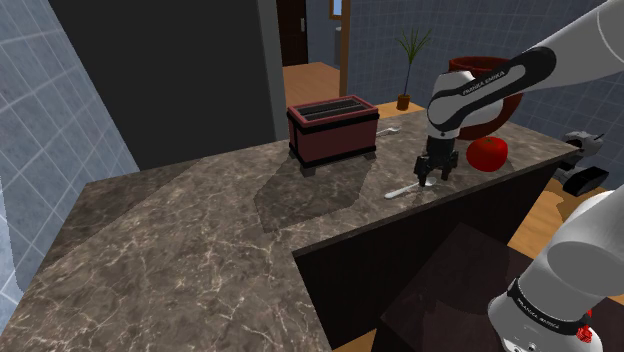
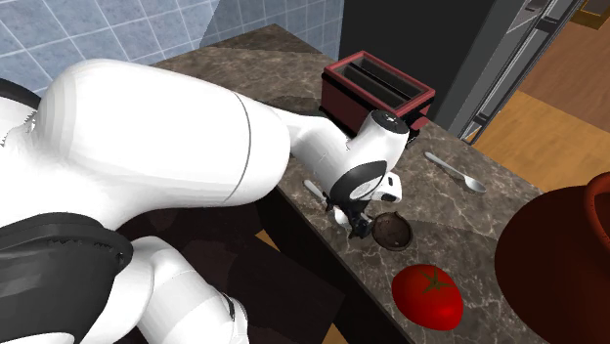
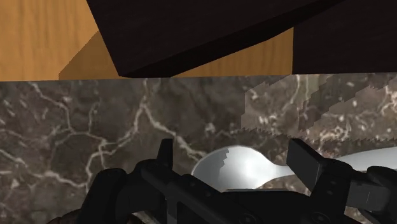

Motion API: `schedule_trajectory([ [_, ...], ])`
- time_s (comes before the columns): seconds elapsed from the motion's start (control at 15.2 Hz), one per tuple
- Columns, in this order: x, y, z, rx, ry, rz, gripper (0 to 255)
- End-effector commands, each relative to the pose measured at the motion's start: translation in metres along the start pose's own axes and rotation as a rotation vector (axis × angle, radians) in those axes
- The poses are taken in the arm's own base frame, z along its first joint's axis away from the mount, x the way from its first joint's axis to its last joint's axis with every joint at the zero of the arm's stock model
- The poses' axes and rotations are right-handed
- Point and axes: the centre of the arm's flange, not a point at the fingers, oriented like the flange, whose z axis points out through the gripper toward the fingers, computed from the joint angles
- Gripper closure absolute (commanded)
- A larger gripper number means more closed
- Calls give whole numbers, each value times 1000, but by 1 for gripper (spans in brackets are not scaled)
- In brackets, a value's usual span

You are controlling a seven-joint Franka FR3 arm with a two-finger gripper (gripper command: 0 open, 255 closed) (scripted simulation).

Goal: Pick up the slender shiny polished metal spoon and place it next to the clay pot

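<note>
Looking down the wrist view, you've got the gripper (image 3: 235, 153) low over the spoon (image 3: 236, 169). The fingers are spread wide, one to each side of the shiny bowl, and neither is plainly touching it, so nothing is held yet.

The spoon (image 1: 403, 189) lies flat on the surface (image 1: 200, 230), right by the edge nearest the stand, and that's why the arm comes almost straight down on it. Notice the handle runs off past one finger. To my eye the fingers line up along the spoon rather than across it, so closing here may just nudge it toward that edge. I'd turn the wrist first.

Over in the shoulder view, the clay pot (image 1: 503, 105) sits at the surface's far corner, with a red tomato (image 1: 487, 154) just in front of it. That crowds your drop spot, so aim for the bare marble beside the pot.

A red toaster (image 1: 333, 128) stands back from the edge, well apart from your work. A second spoon (image 2: 456, 171) lies near it, so don't confuse the two. There's also a dark round thing (image 2: 393, 232) just beside the gripper (image 2: 356, 226); I can't tell what it is.
</note>
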Motion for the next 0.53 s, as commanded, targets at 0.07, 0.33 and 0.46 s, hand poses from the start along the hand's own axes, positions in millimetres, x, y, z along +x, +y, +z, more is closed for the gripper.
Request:
schedule_trajectory([
  [0.07,0,0,4,0,1,0,0],
  [0.33,0,0,4,0,1,0,0],
  [0.46,0,0,4,0,1,0,255],
])
